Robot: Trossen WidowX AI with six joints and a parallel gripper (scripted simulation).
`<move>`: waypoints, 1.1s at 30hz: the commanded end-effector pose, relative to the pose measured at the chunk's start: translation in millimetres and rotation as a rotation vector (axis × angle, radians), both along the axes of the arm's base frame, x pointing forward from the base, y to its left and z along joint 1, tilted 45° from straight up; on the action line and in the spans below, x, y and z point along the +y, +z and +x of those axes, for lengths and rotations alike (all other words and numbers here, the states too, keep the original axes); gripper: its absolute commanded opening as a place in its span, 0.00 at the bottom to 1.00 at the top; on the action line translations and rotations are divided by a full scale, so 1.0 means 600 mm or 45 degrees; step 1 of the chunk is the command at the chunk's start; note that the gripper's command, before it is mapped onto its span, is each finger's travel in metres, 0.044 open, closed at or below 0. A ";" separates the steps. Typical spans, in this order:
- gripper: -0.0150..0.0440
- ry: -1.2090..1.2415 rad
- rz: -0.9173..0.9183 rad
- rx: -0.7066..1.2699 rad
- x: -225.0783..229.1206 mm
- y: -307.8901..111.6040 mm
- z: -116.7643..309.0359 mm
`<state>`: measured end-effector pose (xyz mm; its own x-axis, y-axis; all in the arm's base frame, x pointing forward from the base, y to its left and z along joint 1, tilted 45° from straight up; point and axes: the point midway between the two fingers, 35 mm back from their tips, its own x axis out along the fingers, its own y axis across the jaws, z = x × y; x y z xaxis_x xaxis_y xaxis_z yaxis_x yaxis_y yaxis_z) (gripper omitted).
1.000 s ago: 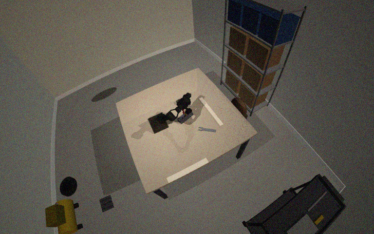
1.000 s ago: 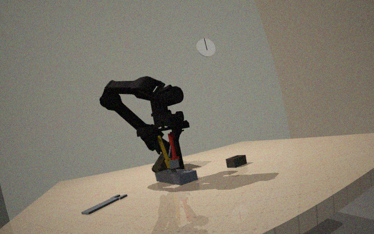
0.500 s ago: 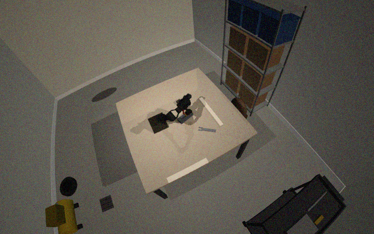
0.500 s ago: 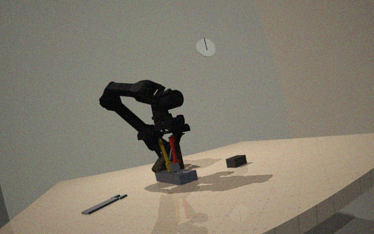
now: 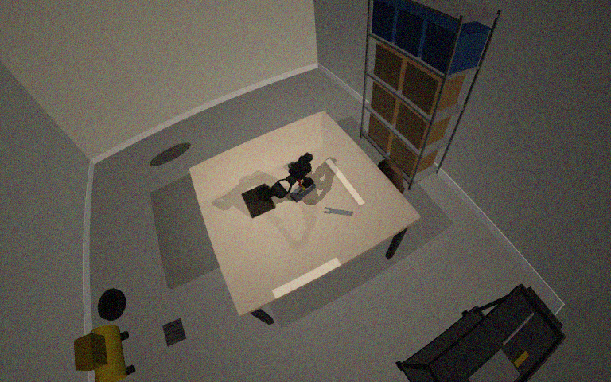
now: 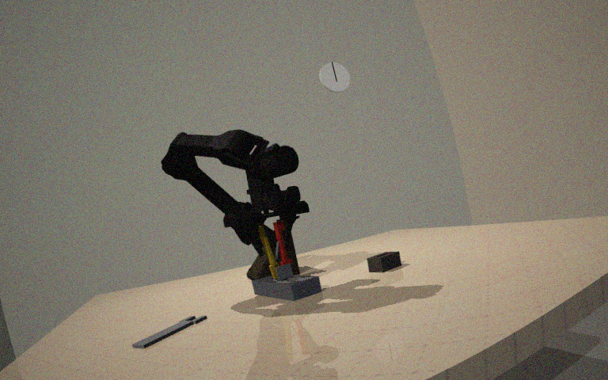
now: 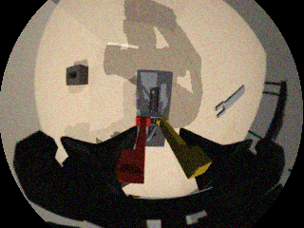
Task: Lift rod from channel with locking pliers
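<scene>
Pliers (image 6: pixel 283 271) (image 7: pixel 151 122) at grey channel block (image 6: pixel 286 287) (image 7: pixel 156 95); end effector (image 6: pixel 277 241) (image 7: pixel 159 129) partly open around handles, grip unclear.

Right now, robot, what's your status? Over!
Gripper holding pliers by the handles, head down at grey block. Rod: can't make out. Wrench off to the side.

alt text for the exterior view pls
A black robot arm reaches down over a table, its jaws around red- and yellow-handled pliers standing head-down at a grey block. An open-ended wrench lies nearby; a dark box sits beyond.
</scene>
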<state>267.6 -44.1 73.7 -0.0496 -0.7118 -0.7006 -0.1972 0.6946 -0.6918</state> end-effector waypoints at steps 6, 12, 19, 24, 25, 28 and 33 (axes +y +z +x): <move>0.73 0.006 -0.004 -0.001 0.001 -0.002 0.001; 0.72 0.006 -0.004 -0.001 0.002 -0.002 0.000; 0.70 0.006 -0.004 -0.001 0.002 -0.003 0.000; 0.69 0.006 -0.004 -0.001 0.003 -0.004 0.000; 0.69 0.006 -0.004 -0.001 0.003 -0.004 0.000; 0.68 0.006 -0.004 -0.001 0.004 -0.004 0.000; 0.67 0.006 -0.003 -0.001 0.004 -0.005 0.000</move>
<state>267.8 -42.7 73.6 -0.0430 -0.7187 -0.6940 -0.2059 0.6861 -0.6977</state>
